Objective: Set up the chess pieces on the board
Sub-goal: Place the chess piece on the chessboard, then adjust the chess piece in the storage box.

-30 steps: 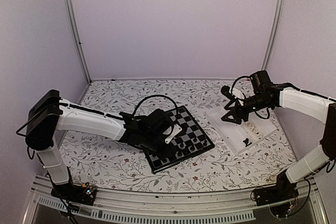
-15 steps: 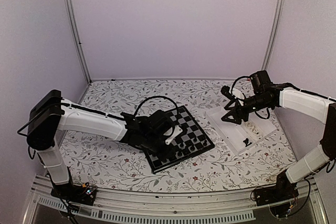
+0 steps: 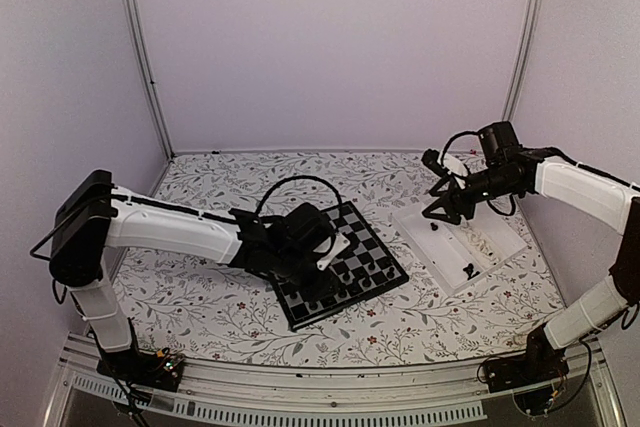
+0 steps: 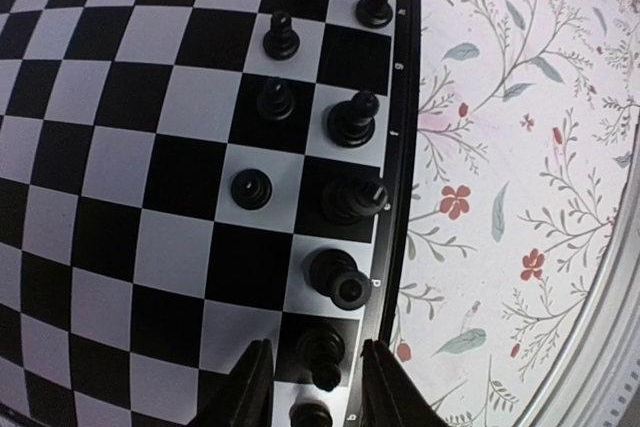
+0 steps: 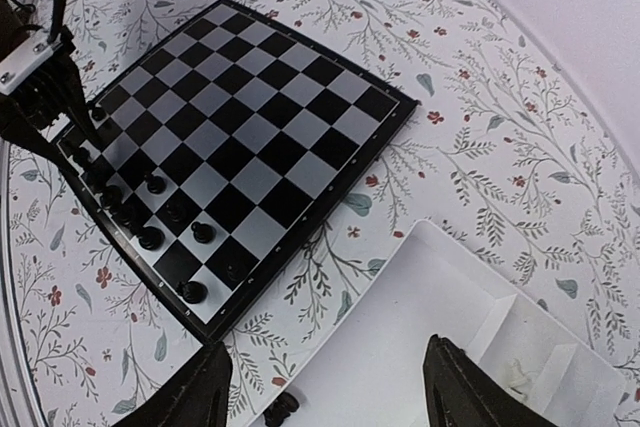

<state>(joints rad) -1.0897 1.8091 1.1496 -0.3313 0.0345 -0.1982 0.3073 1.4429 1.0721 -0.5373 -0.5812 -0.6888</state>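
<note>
Roughly a third of the way: black half-built, cream not begun

Well short of finished, from where I stand. On the board (image 5: 262,127) the black chess pieces (image 4: 352,119) sit in the two rows along one edge, about ten of them, with several squares in those rows not yet filled. Every other square is bare, and I can see no cream figure anywhere on the checks, the opposite edge included.

The left gripper (image 4: 317,362) hangs low over that black edge, close to a corner. Its jaws stand apart on either side of a black piece (image 4: 322,347) that stands upright on its own square. Neither finger seems to press it, so I'd call that one released and placed.

The right gripper (image 5: 327,345) hovers over the white tray (image 3: 495,232) just beside the board, fingers spread wide with nothing between them. One dark piece (image 5: 283,409) lies on the tray floor below, and the overhead view shows a second dark piece (image 3: 468,269) nearer the tray's front. A few pale specks (image 5: 515,377) in a tray compartment may be cream figures, but they are too small to tell.

Left to do, by my reckoning: fill the gaps in black's two rows, then set up the whole cream side along the far edge
</note>
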